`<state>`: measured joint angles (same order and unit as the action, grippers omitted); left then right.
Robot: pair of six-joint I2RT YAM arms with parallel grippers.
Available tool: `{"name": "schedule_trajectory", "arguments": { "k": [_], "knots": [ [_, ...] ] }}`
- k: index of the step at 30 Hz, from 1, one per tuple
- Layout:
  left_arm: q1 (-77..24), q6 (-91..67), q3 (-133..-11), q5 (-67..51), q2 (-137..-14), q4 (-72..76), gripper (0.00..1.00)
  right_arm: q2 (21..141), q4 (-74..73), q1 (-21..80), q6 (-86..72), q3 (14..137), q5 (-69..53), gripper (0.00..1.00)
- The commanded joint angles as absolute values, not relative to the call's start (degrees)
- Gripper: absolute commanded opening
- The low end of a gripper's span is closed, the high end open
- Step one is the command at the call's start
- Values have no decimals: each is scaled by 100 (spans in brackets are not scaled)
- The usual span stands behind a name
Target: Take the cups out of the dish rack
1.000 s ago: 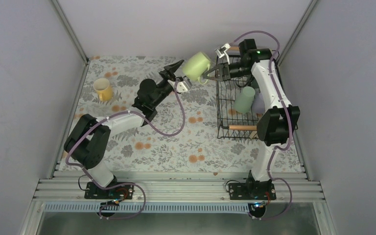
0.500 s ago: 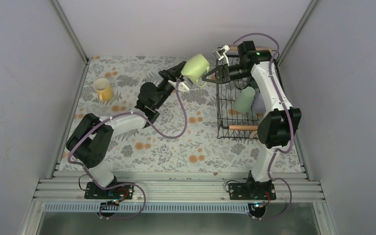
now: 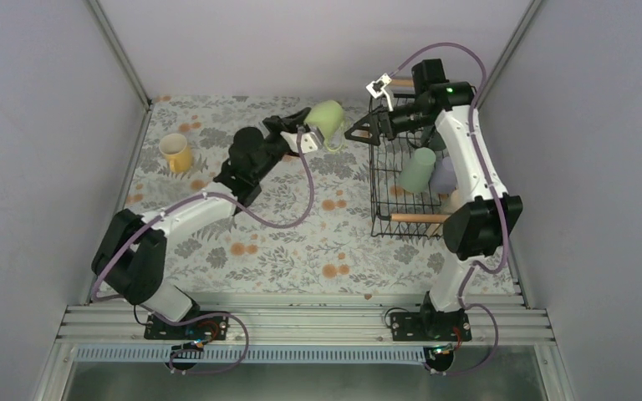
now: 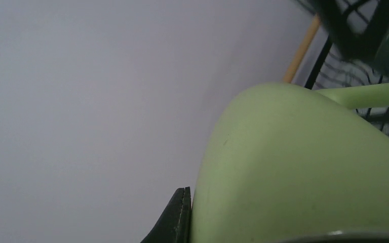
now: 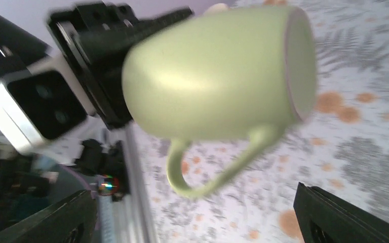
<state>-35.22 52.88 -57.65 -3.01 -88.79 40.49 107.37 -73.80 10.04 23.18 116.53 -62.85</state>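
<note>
Hanging in the air over the far part of the tabletop (image 3: 284, 242), the light green mug (image 3: 324, 114) lies on its side, just left of the dish rack's (image 3: 374, 188) far left corner and clear of its wires. Its long axis runs roughly level, from the left gripper (image 3: 304, 125) toward the rack. In the right wrist view a flat end ringed by a paler edge faces away from the left gripper, and the handle loop hangs downward. The left jaws pinch the mug at the opposite end; the left wrist view shows one black finger (image 4: 179, 217) pressed against the glossy wall. The right gripper (image 3: 363, 110) sits just beside the mug on the rack side, its jaws spread wide and touching nothing.

A mint mug (image 3: 418, 170) leans inside the rack with a lavender mug (image 3: 444, 175) just beside it. A yellow mug (image 3: 175, 153) stands upright, mouth up, on the tabletop, well apart at the far left.
</note>
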Motion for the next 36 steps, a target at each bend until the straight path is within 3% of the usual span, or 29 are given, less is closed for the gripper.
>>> {"name": "schedule_trajectory", "arguments": {
  "k": [1,8,13,19,28,36],
  "knots": [
    [-3054,5354,-6726,-183,-8332,2033,2,10201,-7032,957,2565,11679,-4579,100],
    [-1904,6127,-7715,-245,-8071,-726,2,9692,-6354,891,2779,10994,-2000,100],
    [-999,7261,-8467,-303,-8206,-3104,2,9708,-6311,823,2859,10763,-1756,100],
    [134,8357,-8800,-205,-8305,-4948,2,9681,-6094,816,2856,10450,-1700,100],
    [1221,9187,-7433,350,-8204,-5054,2,9615,-5965,778,2900,10325,-1418,100],
    [1349,9378,-6773,414,-8496,-4913,2,9409,-5995,765,2919,10226,-1326,100]
  ]
}}
